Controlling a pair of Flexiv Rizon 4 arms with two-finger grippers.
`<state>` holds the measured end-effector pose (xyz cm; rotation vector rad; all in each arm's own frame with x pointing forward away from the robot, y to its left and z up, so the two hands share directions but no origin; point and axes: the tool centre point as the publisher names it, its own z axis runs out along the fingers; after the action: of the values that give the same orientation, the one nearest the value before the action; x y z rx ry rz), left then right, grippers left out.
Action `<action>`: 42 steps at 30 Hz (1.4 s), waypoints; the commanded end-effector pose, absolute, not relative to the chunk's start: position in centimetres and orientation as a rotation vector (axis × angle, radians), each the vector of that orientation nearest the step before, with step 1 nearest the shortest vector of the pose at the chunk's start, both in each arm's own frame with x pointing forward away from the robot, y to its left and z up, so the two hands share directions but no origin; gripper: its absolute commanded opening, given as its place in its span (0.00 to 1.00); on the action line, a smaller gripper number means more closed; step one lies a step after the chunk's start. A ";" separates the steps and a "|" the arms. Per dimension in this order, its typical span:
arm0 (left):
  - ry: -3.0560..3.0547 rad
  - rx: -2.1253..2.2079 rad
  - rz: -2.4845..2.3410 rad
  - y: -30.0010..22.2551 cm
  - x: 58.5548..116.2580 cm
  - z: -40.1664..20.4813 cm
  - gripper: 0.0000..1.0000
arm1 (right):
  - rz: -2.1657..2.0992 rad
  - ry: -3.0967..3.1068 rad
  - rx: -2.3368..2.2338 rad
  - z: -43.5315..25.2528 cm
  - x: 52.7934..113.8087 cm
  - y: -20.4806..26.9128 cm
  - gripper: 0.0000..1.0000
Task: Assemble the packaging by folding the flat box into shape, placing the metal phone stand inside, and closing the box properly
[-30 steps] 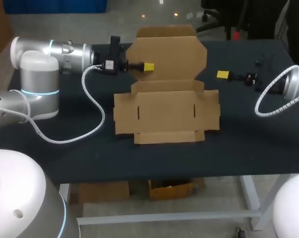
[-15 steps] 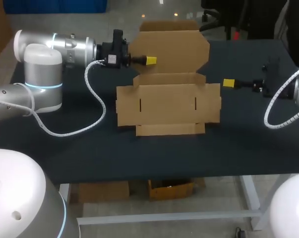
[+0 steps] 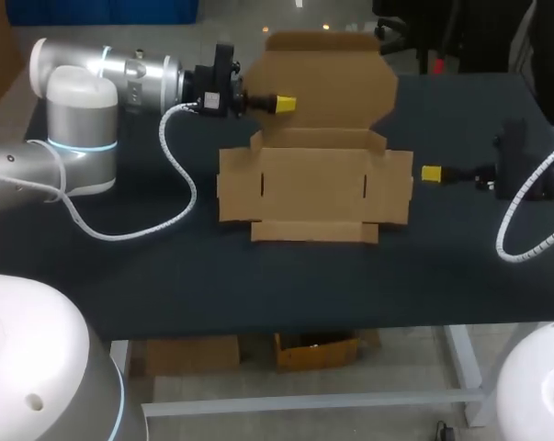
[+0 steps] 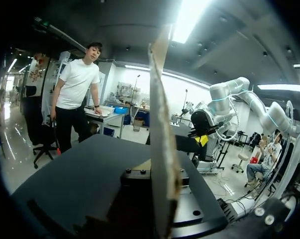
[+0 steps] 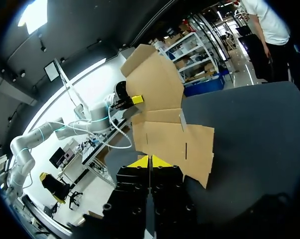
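Left gripper (image 3: 284, 102) is at the left edge of the lid panel (image 3: 327, 87) of the box (image 3: 313, 188) and pinches it. One yellow tip lies on the near face, the other is hidden behind. In the left wrist view the cardboard runs edge-on out from between the fingers. Lid panel stands raised off the table (image 3: 258, 276), at the box's far side. Rest of the box hangs from it, off the table, unfolded. Right gripper (image 3: 432, 173) is just right of the box, apart from it, fingers pressed together on nothing.
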<state>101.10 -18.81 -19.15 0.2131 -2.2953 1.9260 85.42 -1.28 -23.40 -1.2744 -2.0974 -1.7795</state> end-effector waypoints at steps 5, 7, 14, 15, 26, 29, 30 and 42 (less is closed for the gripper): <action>-2.289 0.178 1.899 -18.7 101.8 -18.8 0.00 | -1.784 -2.108 -1.311 -23.0 84.4 -1.7 0.00; -2.289 0.178 1.899 -18.7 101.8 -18.8 0.00 | -1.784 -2.108 -1.311 -23.0 84.4 -1.7 0.00; -2.289 0.178 1.899 -18.7 101.8 -18.8 0.00 | -1.784 -2.108 -1.311 -23.0 84.4 -1.7 0.00; -2.289 0.178 1.899 -18.7 101.8 -18.8 0.00 | -1.784 -2.108 -1.311 -23.0 84.4 -1.7 0.00; -2.301 0.184 1.918 -18.7 101.7 -18.7 0.00 | -1.769 -2.157 -1.293 -22.2 84.0 -1.0 0.00; -2.286 0.191 1.957 -18.7 101.5 -18.6 0.00 | -1.778 -2.161 -1.298 -22.1 83.4 -1.4 0.00; -2.291 0.189 1.968 -18.7 101.5 -18.5 0.00 | -1.782 -2.161 -1.298 -22.0 83.3 -1.5 0.00; -2.351 0.147 2.023 -19.2 101.5 -18.6 0.00 | -1.788 -2.180 -1.289 -22.5 82.3 -1.7 0.00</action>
<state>101.94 -19.04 -18.59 0.1389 -2.3483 2.0077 82.60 -1.61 -22.50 -1.2890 -2.1764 -1.7841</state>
